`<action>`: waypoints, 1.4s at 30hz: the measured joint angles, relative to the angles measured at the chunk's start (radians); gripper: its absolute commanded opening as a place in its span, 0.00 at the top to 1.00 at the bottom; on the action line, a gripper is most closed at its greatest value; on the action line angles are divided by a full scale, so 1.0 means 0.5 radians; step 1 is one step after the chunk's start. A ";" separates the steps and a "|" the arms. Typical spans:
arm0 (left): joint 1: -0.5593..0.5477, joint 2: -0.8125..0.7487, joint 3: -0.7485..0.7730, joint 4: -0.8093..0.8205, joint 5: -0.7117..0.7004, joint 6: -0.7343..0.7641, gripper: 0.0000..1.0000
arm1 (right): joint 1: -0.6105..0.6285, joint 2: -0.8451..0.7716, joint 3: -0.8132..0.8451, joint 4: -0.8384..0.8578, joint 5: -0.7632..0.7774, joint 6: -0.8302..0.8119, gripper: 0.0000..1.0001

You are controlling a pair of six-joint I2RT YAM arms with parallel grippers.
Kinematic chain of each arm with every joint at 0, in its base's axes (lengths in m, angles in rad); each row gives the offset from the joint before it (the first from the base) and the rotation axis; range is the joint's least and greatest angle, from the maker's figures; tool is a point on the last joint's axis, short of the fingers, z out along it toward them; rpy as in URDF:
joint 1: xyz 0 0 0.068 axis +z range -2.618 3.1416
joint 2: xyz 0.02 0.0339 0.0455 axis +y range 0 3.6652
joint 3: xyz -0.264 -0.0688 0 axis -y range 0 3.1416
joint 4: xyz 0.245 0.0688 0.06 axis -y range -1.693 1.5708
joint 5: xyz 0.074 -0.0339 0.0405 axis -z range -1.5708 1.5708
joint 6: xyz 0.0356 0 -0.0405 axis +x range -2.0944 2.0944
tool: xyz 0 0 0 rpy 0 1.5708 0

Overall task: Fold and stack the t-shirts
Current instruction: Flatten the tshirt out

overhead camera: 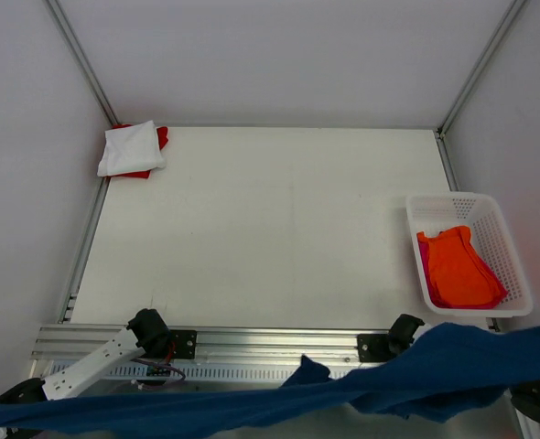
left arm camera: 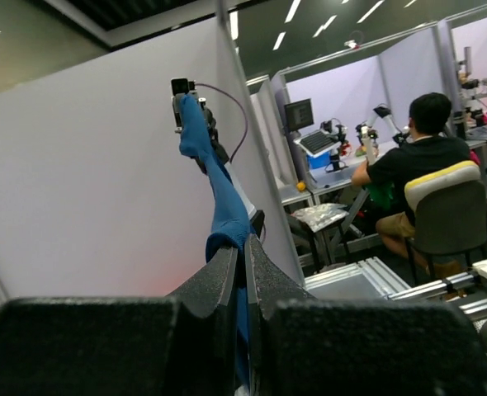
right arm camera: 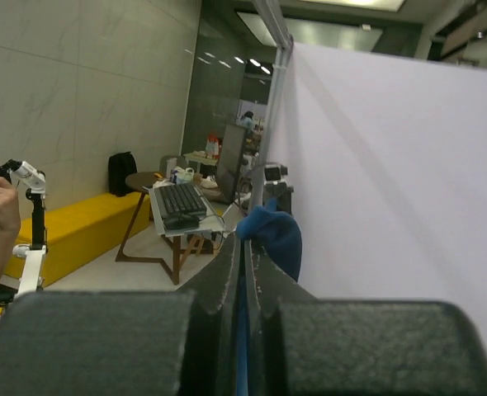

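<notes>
across the bottom of the top view, on the near side of the table [overhead camera: 279, 238] and over the arm bases, the navy t-shirt [overhead camera: 453, 361] hangs stretched in the air. its long axis runs left to right, roughly along the table's front rail. the cloth is a thin band toward the left and broad and bunched toward the right, so most of its bulk lies nearer the right arm.

the table surface lies straight ahead of the shirt, so my guess is that the next move carries both ends forward together and lays it down flat.

the white basket [overhead camera: 453, 198] sits at the right edge with an orange shirt [overhead camera: 458, 265] lying on a magenta one [overhead camera: 425, 273]. it could snag the heavy right end if that end swings wide. a folded white shirt [overhead camera: 131, 146] rests on a red one [overhead camera: 162, 137] in the far left corner, well apart from the arms.

the left gripper [left arm camera: 243, 256] is pinched tight on one end of the blue cloth. the right gripper [right arm camera: 245, 247] is clamped on the other end.
</notes>
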 measured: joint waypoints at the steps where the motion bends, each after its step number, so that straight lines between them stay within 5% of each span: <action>1: 0.000 -0.012 -0.007 0.040 0.024 -0.021 1.00 | -0.050 0.005 0.037 0.073 -0.043 0.064 1.00; 9: 0.060 -0.078 -0.127 0.344 0.208 -0.098 1.00 | -0.369 -0.020 0.146 0.549 -0.299 0.407 1.00; 17: 0.103 -0.130 -0.212 0.432 0.217 -0.066 1.00 | -0.384 -0.104 0.108 0.411 -0.307 0.325 1.00; 24: 0.103 -0.156 -0.432 0.350 -0.099 0.148 1.00 | -0.373 -0.229 -0.108 0.199 -0.158 0.069 1.00; 35: 0.101 -0.166 -1.196 0.242 -1.153 0.617 1.00 | -0.298 -0.446 -0.973 -0.318 1.061 -0.600 1.00; 42: 0.101 0.176 -1.520 0.385 -1.733 1.012 1.00 | -0.289 -0.258 -1.308 -0.462 1.795 -0.878 1.00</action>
